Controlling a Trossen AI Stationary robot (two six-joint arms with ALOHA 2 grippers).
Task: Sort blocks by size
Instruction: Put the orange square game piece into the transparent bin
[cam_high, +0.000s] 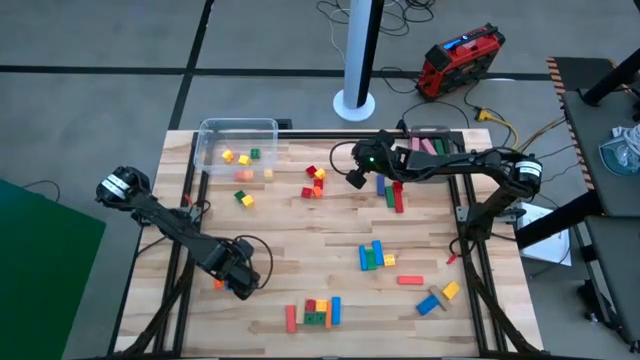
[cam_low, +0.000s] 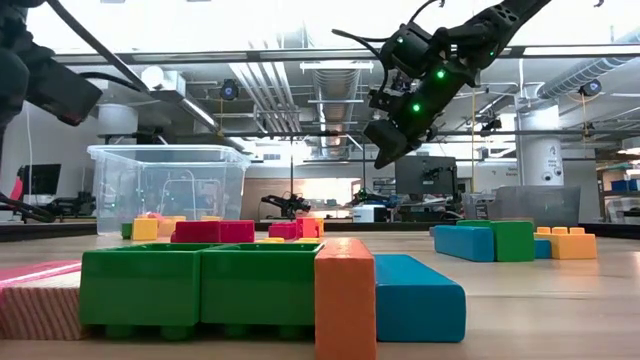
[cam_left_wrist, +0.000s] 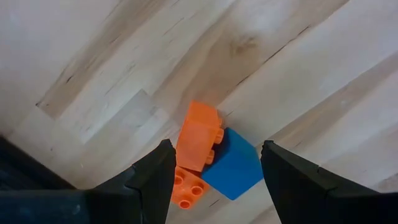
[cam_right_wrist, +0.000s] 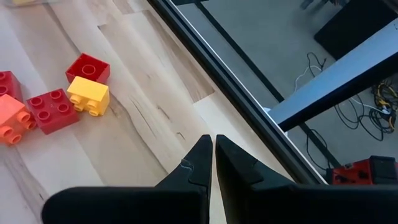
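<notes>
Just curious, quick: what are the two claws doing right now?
Left gripper: open, around an orange block and blue block.
Right gripper: shut, empty.

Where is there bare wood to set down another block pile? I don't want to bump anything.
The middle of the table is bare, between the left hand and the blue-green pile. It is crowded near the tub and beside the right hand.

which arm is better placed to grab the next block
Likely the left: its gripper is open, with fingers on either side of an orange block and a blue block. The right gripper is shut, raised above the table with nothing between its fingers.
</notes>
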